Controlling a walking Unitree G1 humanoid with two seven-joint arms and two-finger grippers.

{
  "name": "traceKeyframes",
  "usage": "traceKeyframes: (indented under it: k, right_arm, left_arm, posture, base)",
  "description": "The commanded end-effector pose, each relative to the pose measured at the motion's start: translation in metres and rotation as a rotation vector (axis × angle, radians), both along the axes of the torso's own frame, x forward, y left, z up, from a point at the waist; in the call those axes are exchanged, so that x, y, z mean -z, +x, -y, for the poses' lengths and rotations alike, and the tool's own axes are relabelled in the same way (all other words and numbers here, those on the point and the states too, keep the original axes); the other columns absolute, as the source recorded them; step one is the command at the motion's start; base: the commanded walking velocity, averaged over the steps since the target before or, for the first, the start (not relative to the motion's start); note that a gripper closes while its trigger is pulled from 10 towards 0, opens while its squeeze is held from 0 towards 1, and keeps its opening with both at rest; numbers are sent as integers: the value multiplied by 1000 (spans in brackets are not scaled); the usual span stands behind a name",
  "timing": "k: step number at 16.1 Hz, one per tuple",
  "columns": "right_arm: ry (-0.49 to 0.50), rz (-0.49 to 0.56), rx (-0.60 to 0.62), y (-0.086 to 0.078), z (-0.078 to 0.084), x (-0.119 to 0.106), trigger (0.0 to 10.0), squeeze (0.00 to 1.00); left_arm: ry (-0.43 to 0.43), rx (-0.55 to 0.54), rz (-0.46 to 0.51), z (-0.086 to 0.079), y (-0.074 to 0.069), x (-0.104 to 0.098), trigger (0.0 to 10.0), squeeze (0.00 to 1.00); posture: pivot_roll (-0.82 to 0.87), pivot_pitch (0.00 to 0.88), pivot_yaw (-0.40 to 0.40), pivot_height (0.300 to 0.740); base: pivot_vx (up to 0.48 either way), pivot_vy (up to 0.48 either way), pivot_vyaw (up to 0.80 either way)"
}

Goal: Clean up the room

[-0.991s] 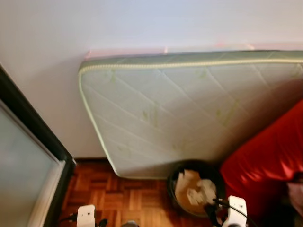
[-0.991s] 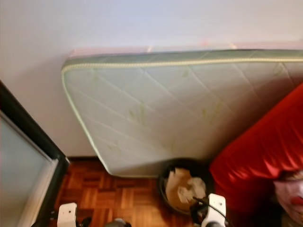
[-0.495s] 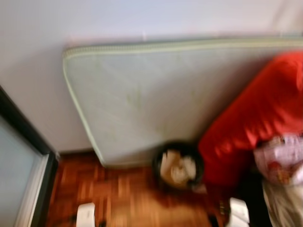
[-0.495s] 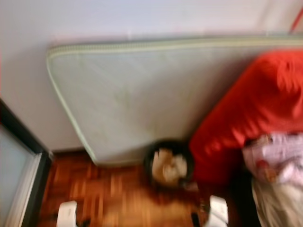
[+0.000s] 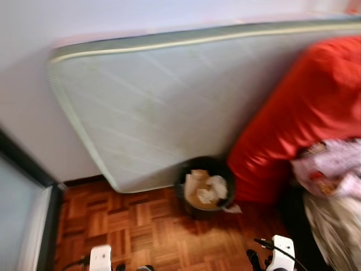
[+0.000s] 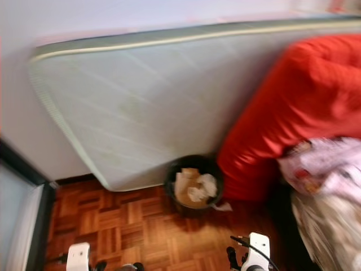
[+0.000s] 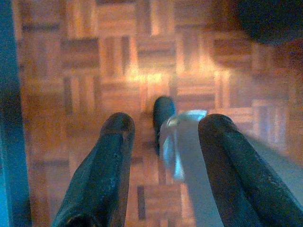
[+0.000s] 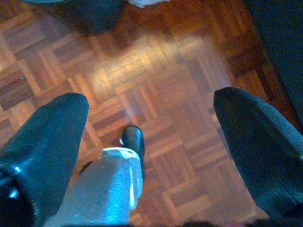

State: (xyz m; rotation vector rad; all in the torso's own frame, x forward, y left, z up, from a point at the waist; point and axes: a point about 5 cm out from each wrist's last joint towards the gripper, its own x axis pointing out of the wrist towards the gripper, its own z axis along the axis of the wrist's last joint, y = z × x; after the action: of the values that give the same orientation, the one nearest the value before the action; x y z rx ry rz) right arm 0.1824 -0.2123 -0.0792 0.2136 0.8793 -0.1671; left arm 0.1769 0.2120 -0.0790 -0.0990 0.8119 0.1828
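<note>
My right gripper (image 8: 147,137) hangs low over the brown wooden parquet floor (image 8: 161,80), its two black fingers spread wide apart with nothing between them. My left gripper (image 7: 163,156) also points down at the parquet, fingers parted and empty, above one of my grey legs with its black foot (image 7: 163,113). Ahead of me on the floor stands a round black waste bin (image 5: 204,183) stuffed with crumpled white and tan paper, a small white scrap lying just beside its base. The bin sits against a pale green quilted mattress (image 5: 163,107) leaning on the white wall. To the bin's right is a large red cushion (image 5: 299,118), with a patterned pink bundle of fabric (image 5: 330,169) resting below it.
</note>
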Motion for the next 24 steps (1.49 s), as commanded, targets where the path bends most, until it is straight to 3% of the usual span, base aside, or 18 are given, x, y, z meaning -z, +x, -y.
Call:
traceKeyframes:
  k: [1,7,9,13,20,24]
  right_arm:
    - [-2,-31,0,-7,1,3,10000,0]
    - [1,-27,-13,-4,-1,2,10000,0]
    - [13,-24,-10,-3,-5,3,10000,0]
    - [20,-24,-8,-3,-7,3,10000,0]
    - [13,-27,-39,-4,-5,3,10000,0]
    - [5,-45,-35,-6,-5,4,10000,0]
  left_arm:
    - [-8,-3,-53,-3,-13,6,10000,0]
    - [11,57,-33,-3,-1,1,10000,0]
    - [72,111,-28,-4,2,-1,10000,0]
    - [35,89,-17,-1,5,-2,10000,0]
    - [55,237,-28,13,6,-1,10000,0]
    - [50,171,-27,9,2,1,10000,0]
  posture:
    - [70,190,-38,740]
    - [70,190,-23,740]
    - [70,181,-17,740]
    - [60,171,-11,740]
    - [53,141,-11,740]
    - [49,118,-12,740]
  base:
    - [0,0,-725]
    - [0,0,-719]
    - [0,-127,-716]
    - [0,-238,-719]
    - [0,0,-714]
    - [0,0,-712]
